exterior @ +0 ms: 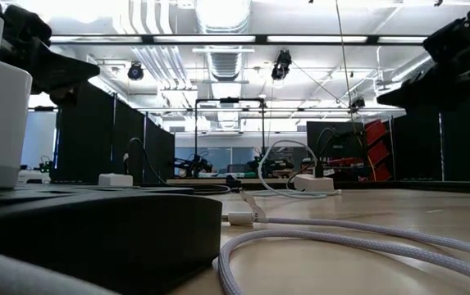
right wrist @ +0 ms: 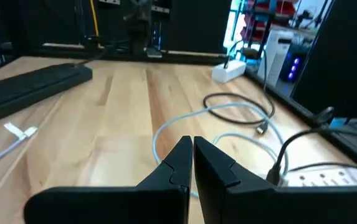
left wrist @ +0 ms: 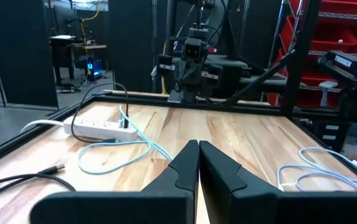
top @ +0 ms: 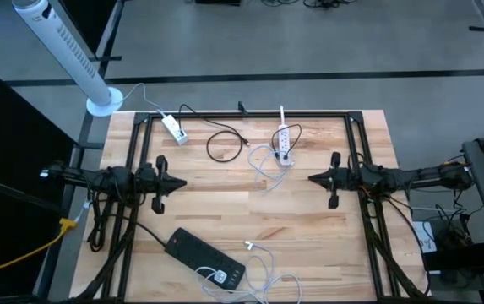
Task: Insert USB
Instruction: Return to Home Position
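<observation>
Wooden table (top: 309, 228): pale butcher-block top inside a dark frame, with one arm at each side.
Left gripper (top: 182, 182): hangs over the table's left middle, pointing inward. In its wrist view the fingers (left wrist: 184, 165) are pressed together with only a hairline slit between them, and they hold nothing.
Right gripper (top: 312, 178): mirrors it over the right middle, facing the left one and well apart from it. Its fingers (right wrist: 209, 162) are likewise closed together and empty.
Black outlet (top: 199, 251): a long strip lying at a slant near the table's front edge, between the arms and apart from both.
White charger adapter (top: 218, 275): seated in the black outlet's front end, standing upright from it in the low view.
White cable (top: 267, 274): loops on the wood just beside the outlet.
USB plug (top: 248, 246): the cable's free end, lying flat on bare wood near the outlet and plugged into nothing.
White power strip (top: 284, 143): towards the far edge, right of centre, with pale leads curled beside it.
Second white power strip (top: 174, 128): far left corner.
Black cable (top: 225, 145): a loose loop between the two white strips.
White tower fan (top: 64, 51): stands off the table past the far left corner.
</observation>
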{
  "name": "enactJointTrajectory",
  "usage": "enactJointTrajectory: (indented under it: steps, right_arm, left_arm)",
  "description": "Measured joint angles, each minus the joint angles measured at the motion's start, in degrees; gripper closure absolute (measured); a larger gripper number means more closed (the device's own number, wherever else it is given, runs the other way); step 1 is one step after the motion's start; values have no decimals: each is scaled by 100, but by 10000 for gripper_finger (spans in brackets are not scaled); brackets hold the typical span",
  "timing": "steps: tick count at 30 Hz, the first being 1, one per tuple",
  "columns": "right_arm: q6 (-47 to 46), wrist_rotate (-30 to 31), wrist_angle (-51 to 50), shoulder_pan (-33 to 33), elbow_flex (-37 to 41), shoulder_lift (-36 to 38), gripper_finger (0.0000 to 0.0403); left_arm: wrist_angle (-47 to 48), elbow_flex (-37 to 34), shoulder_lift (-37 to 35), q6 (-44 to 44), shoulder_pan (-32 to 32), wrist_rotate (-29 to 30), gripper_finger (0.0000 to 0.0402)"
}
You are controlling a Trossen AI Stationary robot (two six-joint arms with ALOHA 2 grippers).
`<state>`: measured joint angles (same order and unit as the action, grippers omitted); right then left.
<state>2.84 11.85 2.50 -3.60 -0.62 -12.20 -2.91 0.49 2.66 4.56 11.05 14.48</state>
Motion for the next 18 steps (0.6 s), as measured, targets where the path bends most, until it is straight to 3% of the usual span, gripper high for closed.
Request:
enactJointTrajectory:
  steps: [18]
  right_arm:
    - [-132,-2,-6,0,0,-222,403]
  left_arm:
    - [1,0,90,2,0,-2,402]
